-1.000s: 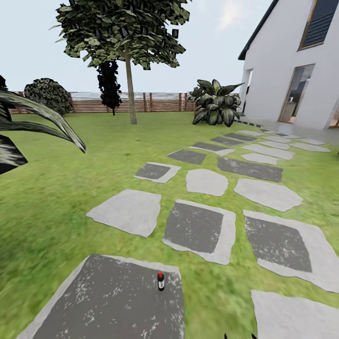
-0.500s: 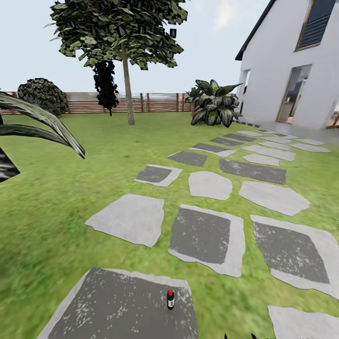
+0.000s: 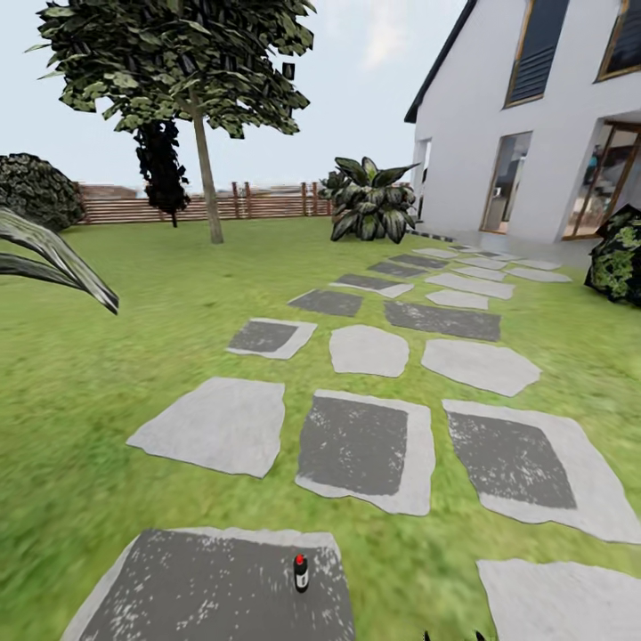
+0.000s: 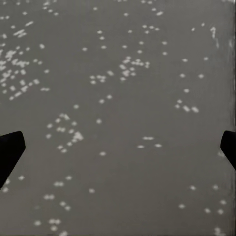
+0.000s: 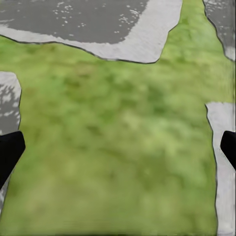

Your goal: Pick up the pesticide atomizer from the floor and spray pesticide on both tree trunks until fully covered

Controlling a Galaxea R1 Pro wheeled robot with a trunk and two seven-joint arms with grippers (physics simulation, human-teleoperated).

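On the near dark stone slab (image 3: 223, 588) stands the pesticide atomizer (image 3: 301, 573), upright, small, likely light and rigid. Grasp its body below the red cap. Both grippers, left gripper (image 4: 118, 147) and right gripper (image 5: 118, 147), gape wide, empty.

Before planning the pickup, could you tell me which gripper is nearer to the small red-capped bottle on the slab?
Probably left. The left gripper hangs over a dark speckled slab like the bottle's; the right gripper hangs over grass between slabs.
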